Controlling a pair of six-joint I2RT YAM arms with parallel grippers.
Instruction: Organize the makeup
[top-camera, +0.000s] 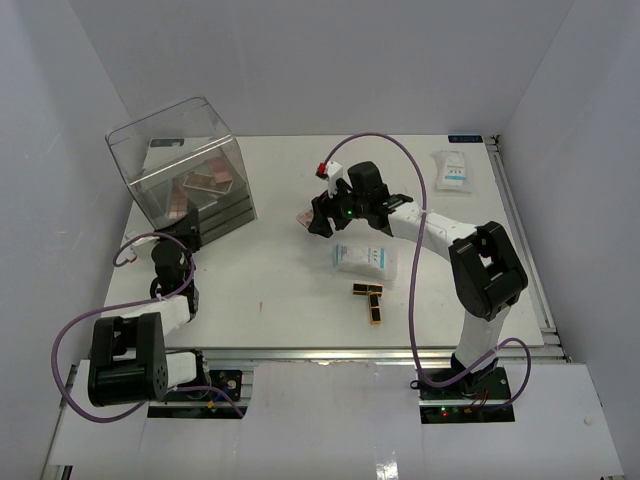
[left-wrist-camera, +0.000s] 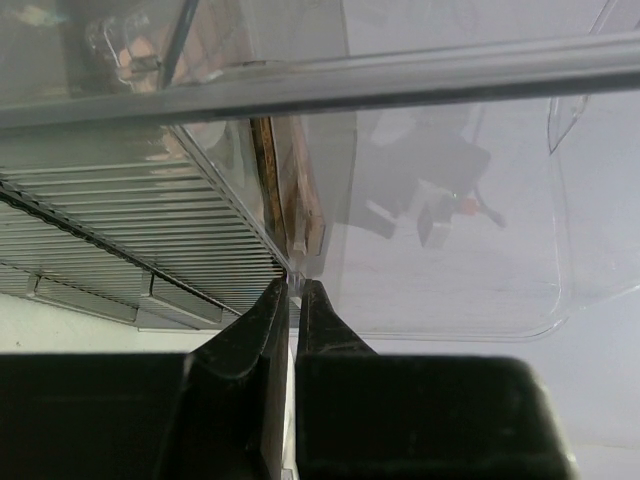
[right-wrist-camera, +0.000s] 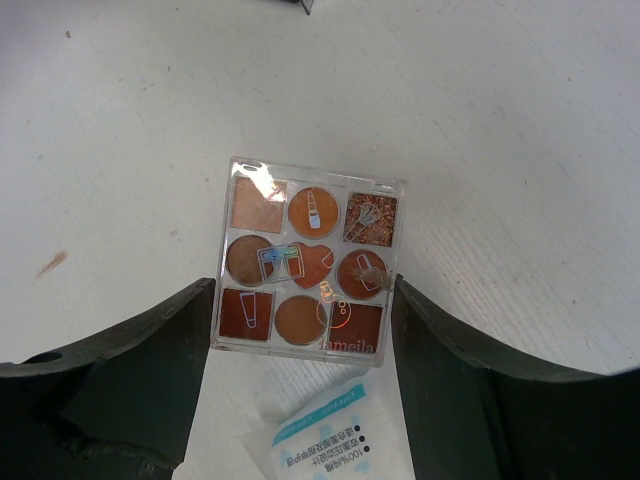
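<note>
On my far left the clear box (top-camera: 180, 175) stands at the back left of the desk (top-camera: 280, 300), with ribbed drawers (top-camera: 225, 212) stacked beneath its open compartment. Through its walls I can see a few pink-brown palettes (top-camera: 205, 182) lying inside. My left tool (left-wrist-camera: 293, 288) is right up against the lower front of that box. Its fingers are pressed together, and from the wrist view their tips meet at a thin clear edge just beside the ribbed drawer fronts. I cannot tell whether that edge is actually pinched between them.

Towards the middle of the desk, my right tool (right-wrist-camera: 302, 300) is clamped on the square palette (right-wrist-camera: 305, 268), one finger against each side of its clear case. The palette faces up at the wrist camera, showing nine brown and copper pans. It is lifted off the desk.

Just nearer to me and slightly right lies one white-blue sachet (top-camera: 362, 258), flat on the desk; its corner shows below the palette in the right wrist view. Nearer still are the two black-and-gold lipstick tubes (top-camera: 372, 298), lying flat, touching, one crosswise and one pointing towards me. The second sachet (top-camera: 453, 168) sits well apart in the far right corner.
</note>
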